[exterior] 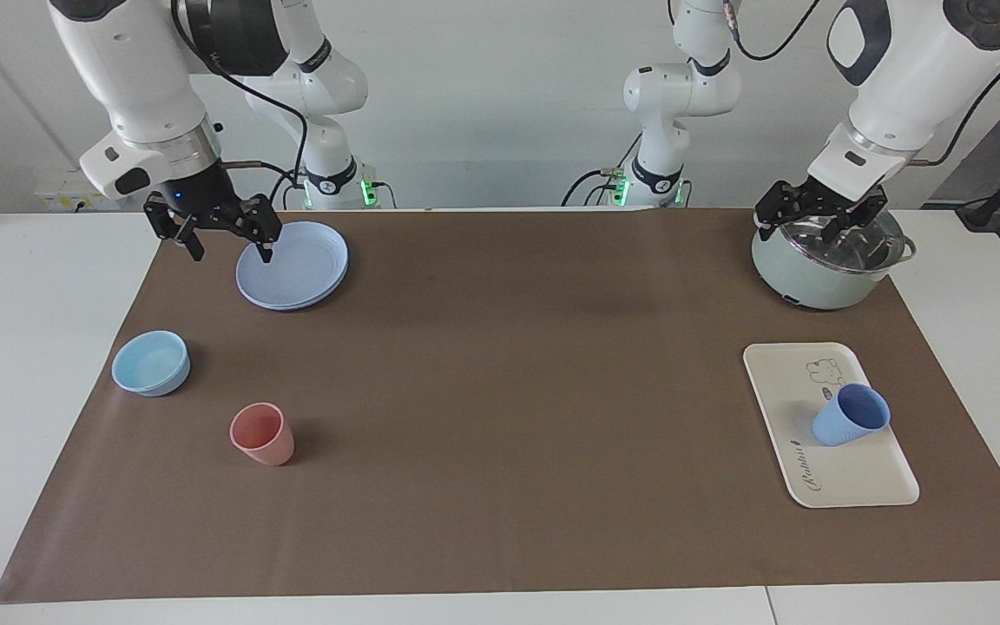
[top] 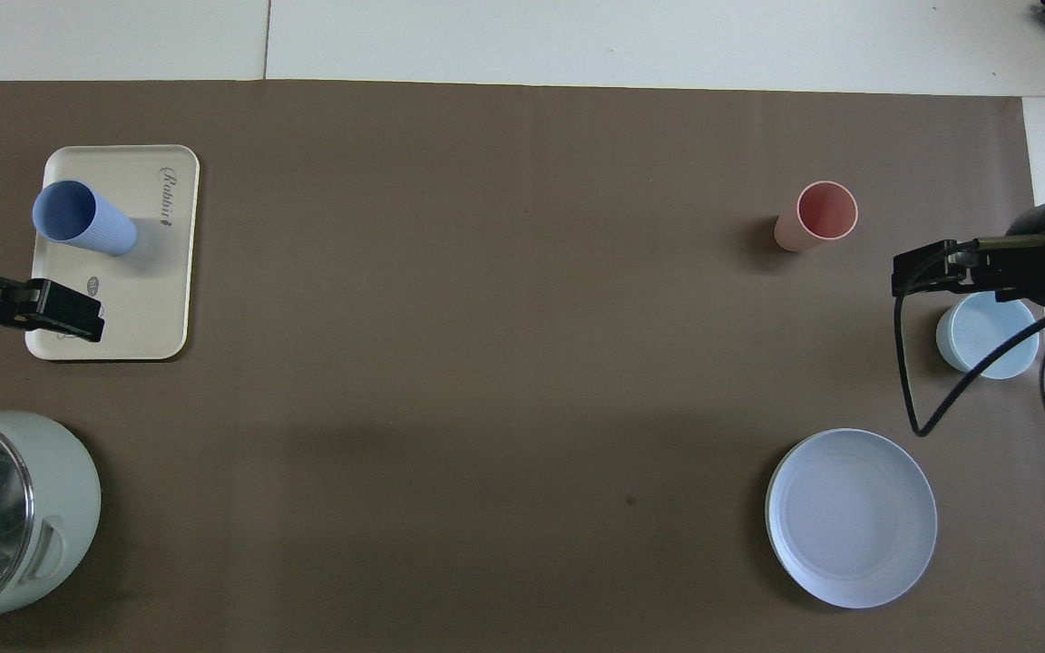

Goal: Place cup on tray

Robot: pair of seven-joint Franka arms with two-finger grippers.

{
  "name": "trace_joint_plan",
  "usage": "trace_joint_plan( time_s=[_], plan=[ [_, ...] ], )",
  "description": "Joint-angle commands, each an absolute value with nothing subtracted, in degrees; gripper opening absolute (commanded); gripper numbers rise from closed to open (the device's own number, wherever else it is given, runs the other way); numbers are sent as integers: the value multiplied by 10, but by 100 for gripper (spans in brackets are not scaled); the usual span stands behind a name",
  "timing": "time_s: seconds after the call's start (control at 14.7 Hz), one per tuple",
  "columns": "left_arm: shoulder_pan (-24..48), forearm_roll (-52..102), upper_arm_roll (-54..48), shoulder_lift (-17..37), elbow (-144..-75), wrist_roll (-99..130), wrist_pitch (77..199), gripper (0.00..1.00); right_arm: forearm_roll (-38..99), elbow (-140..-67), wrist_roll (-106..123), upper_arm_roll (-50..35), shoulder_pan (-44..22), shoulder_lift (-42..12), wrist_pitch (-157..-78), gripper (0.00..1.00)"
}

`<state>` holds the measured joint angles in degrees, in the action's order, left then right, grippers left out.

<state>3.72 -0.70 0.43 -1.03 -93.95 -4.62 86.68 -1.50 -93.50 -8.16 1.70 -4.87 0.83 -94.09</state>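
Note:
The periwinkle-blue cup (exterior: 850, 415) stands upright on the cream-white tray (exterior: 856, 482) at the left arm's end of the table, beside the bear drawing. It also shows in the overhead view (top: 83, 218), on the tray (top: 151, 290). My left gripper (exterior: 817, 221) is open and empty, up in the air between the pot and the tray, apart from the cup; it also shows in the overhead view (top: 51, 308). My right gripper (exterior: 220, 236) is open and empty, raised high over the table; it also shows in the overhead view (top: 931, 272).
A pale green pot (exterior: 821, 269) with a glass lid stands nearer to the robots than the tray. At the right arm's end are a round blue plate (exterior: 293, 265), a squat light-blue bowl (exterior: 151, 363) and a pink cup (exterior: 262, 433). A brown mat (exterior: 500, 391) covers the table.

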Motion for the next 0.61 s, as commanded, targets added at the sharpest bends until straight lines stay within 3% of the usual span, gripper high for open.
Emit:
trace_joint_plan(
  time_s=[0.0,0.41,0.54],
  plan=[
    [32,-22,-5,-36,-968,-43,869,100,-18,-946,-103,11,-42,25,-930,100],
    [28,-21,-2,-36,-971,-47,906,100,-18,-941,-97,17,-45,31,-908,100],
    [28,-21,-1,-35,-972,-47,918,100,-24,-911,-91,19,-46,24,-869,100]
  ],
)
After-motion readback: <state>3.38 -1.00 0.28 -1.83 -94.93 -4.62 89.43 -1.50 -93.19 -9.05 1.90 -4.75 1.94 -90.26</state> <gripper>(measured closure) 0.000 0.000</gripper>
